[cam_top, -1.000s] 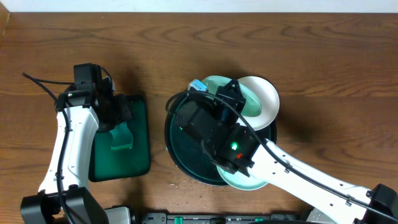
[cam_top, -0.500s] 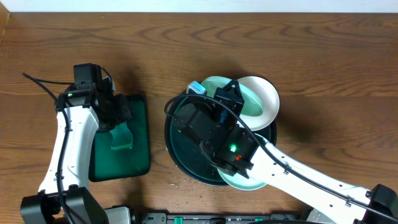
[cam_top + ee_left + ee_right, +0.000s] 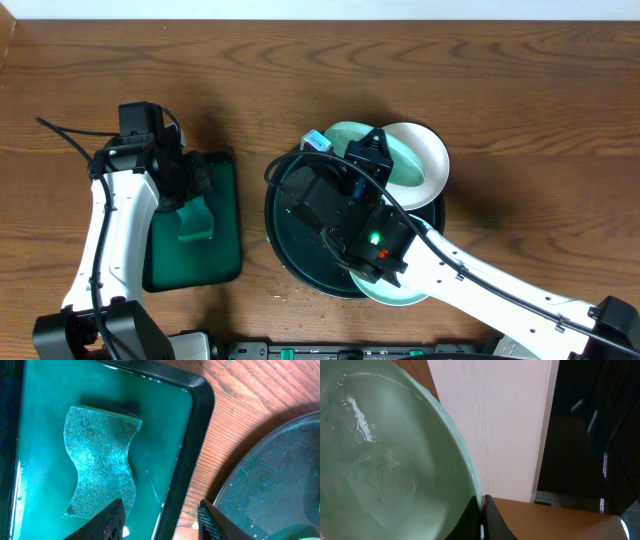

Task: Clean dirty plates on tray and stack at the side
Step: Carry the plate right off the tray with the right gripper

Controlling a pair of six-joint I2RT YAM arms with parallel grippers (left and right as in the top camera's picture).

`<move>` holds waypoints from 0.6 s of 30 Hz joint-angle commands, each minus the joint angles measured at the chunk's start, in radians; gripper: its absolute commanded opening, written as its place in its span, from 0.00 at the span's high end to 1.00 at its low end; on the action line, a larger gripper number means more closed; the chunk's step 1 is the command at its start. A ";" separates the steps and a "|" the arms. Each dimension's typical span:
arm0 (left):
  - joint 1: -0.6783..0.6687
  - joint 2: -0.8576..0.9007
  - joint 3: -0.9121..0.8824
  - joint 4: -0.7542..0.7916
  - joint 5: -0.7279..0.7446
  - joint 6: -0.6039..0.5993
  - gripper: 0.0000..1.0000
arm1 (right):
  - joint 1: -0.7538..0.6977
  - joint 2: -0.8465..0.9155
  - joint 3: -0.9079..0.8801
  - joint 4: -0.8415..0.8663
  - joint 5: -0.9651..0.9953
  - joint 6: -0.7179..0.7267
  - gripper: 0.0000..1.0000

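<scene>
The round dark tray [image 3: 300,240] lies mid-table. My right gripper [image 3: 370,152] is over its far side, shut on the rim of a green-tinted plate [image 3: 385,460], which it holds tilted up; in the overhead view this plate [image 3: 420,160] leans at the tray's far right. A second, white plate [image 3: 340,135] shows at the tray's far edge, and a third [image 3: 400,292] at its near edge, partly under my right arm. My left gripper [image 3: 160,520] is open and empty above the right rim of the small green tray [image 3: 197,435].
A teal sponge [image 3: 100,460] lies in shallow water in the small rectangular green tray [image 3: 225,250], left of the round tray [image 3: 270,485]. A strip of bare wood separates the two trays. My right arm crosses the table's near right.
My right wrist has shifted very slightly with the plate still in its grip. My left arm has not moved.
</scene>
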 commanded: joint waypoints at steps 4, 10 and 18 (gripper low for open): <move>0.000 0.011 0.022 -0.005 0.004 0.002 0.52 | 0.006 -0.017 0.028 0.002 -0.050 0.089 0.99; 0.000 0.011 0.022 -0.016 0.004 0.002 0.52 | -0.004 -0.015 0.028 -0.032 -0.122 0.145 0.99; 0.000 0.011 0.022 -0.016 0.004 0.002 0.52 | 0.019 -0.016 0.028 -0.039 -0.040 0.140 0.99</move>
